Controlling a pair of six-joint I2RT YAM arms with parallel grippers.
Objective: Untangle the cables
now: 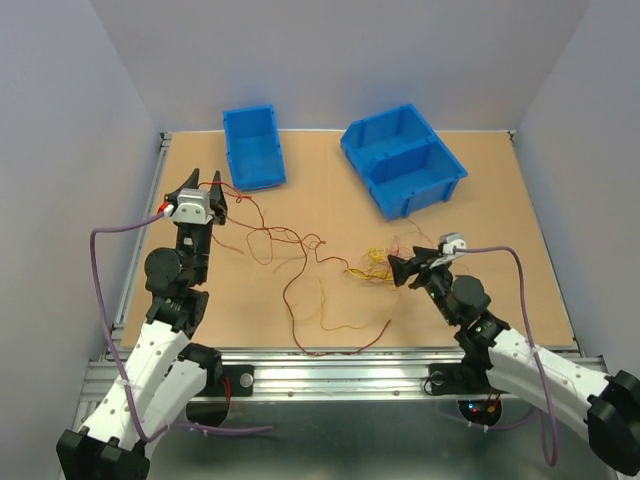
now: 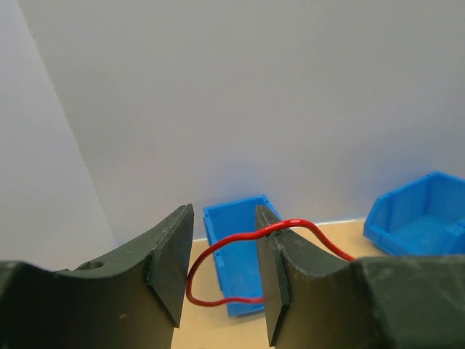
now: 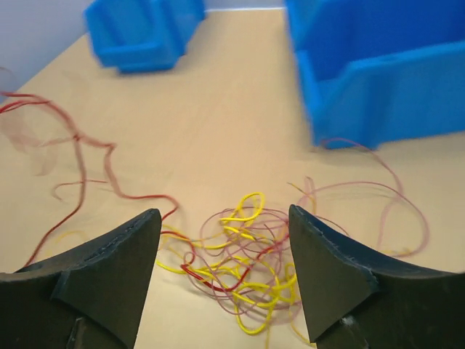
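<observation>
The cables are thin curly wires on the tabletop. A tangle of yellow and dark red strands (image 1: 372, 265) lies at the middle right, and long red strands (image 1: 286, 295) trail left and toward the front. My left gripper (image 1: 206, 184) is raised at the left, with its jaws apart (image 2: 224, 211). One red wire (image 2: 217, 246) loops across the gap and lies draped over the right finger (image 2: 270, 247). My right gripper (image 1: 397, 270) is open (image 3: 224, 211) and hovers just short of the tangle (image 3: 243, 269), touching nothing.
A small blue bin (image 1: 253, 147) stands at the back left, also showing in the left wrist view (image 2: 236, 251). A larger two-compartment blue bin (image 1: 403, 160) stands at the back right, close behind the tangle (image 3: 385, 65). Grey walls enclose the table.
</observation>
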